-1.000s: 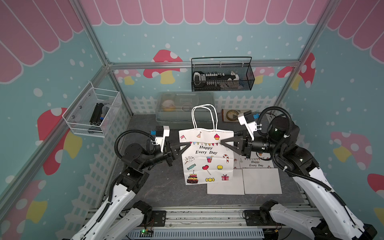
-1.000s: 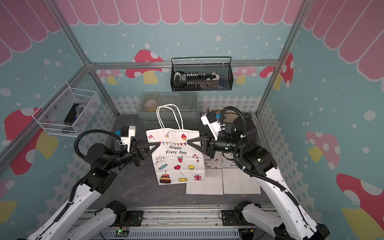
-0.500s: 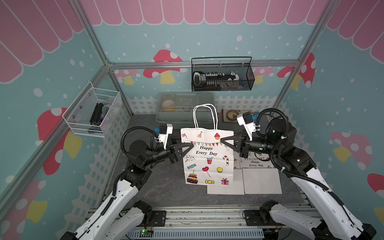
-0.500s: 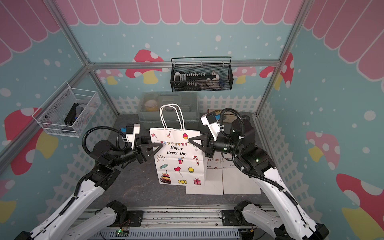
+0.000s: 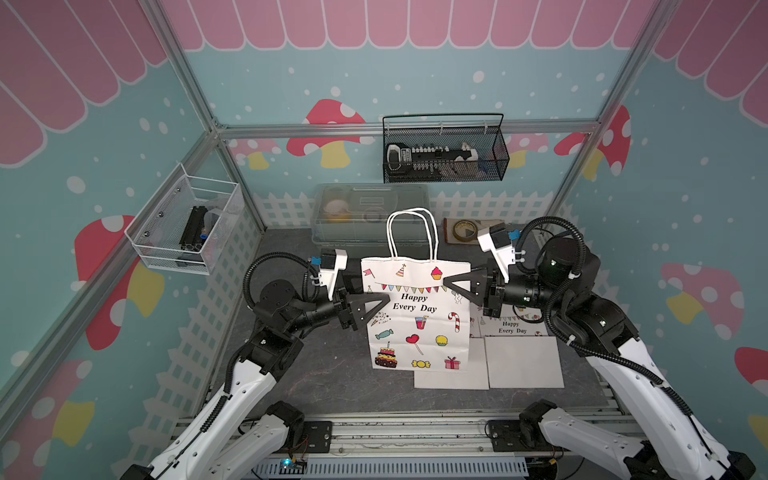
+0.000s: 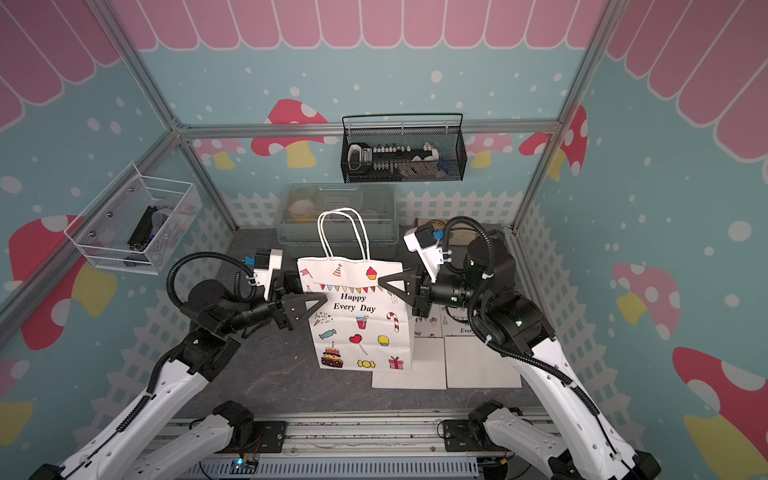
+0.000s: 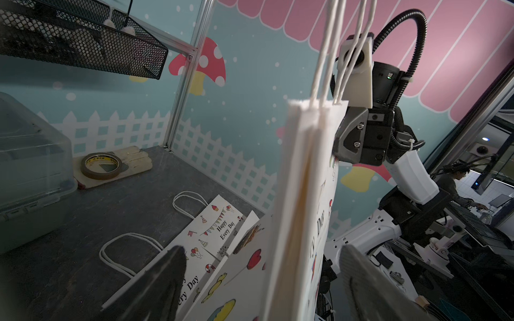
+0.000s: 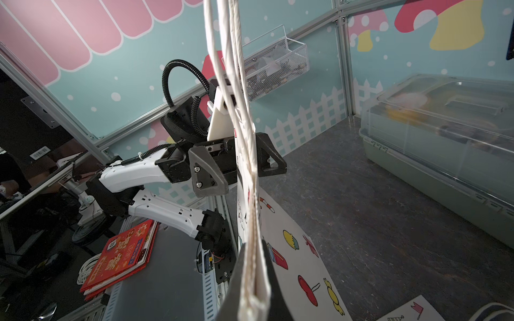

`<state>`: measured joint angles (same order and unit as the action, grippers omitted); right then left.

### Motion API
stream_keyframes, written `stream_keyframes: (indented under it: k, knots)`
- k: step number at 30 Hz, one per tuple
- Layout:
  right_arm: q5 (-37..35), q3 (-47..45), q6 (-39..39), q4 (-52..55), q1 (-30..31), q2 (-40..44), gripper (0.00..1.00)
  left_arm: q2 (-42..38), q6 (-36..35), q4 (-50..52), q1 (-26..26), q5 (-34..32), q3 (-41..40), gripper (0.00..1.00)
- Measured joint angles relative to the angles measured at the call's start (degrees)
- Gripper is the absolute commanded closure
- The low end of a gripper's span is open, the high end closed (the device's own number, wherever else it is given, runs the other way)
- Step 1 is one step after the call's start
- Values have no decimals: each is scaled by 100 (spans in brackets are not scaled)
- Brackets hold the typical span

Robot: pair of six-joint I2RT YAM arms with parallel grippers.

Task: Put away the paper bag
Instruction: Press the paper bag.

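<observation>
The right gripper [image 5: 448,285] is clamped on the right edge of the paper bag [image 5: 415,320]; the left gripper [image 5: 382,296] straddles its left edge with jaws apart. The paper bag is upright between both arms, beside flat bags [image 5: 524,360] lying on the table [image 5: 324,374].

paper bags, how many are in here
3. Upright bag in the middle; two flat on the table: left flat bag partly behind it, right flat bag beside that. Others may hide underneath.
</observation>
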<state>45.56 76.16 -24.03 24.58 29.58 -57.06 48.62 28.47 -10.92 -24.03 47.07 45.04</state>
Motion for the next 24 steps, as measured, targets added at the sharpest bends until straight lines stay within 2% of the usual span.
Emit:
stream_keyframes:
  k: [2, 7, 11, 13, 19, 24]
  knots:
    - [96, 15, 0, 15, -37, -20, 100, -7, 0, -7, -11, 79, 0, 17]
    - [323, 20, -4, 52, -70, -28, 100, -7, -39, -24, -87, 337, 0, 33]
    - [400, 22, -20, 66, -122, -28, 100, -7, -46, -44, -138, 542, 0, 33]
    - [402, 33, -26, 68, -162, -26, 100, -9, -66, -44, -155, 590, 0, 37]
    - [463, 52, -87, 66, -186, -26, 100, -9, -149, -70, -162, 643, -2, 70]
    - [546, 52, -221, -59, -186, -24, 100, -66, -175, -111, -162, 651, -2, 88]
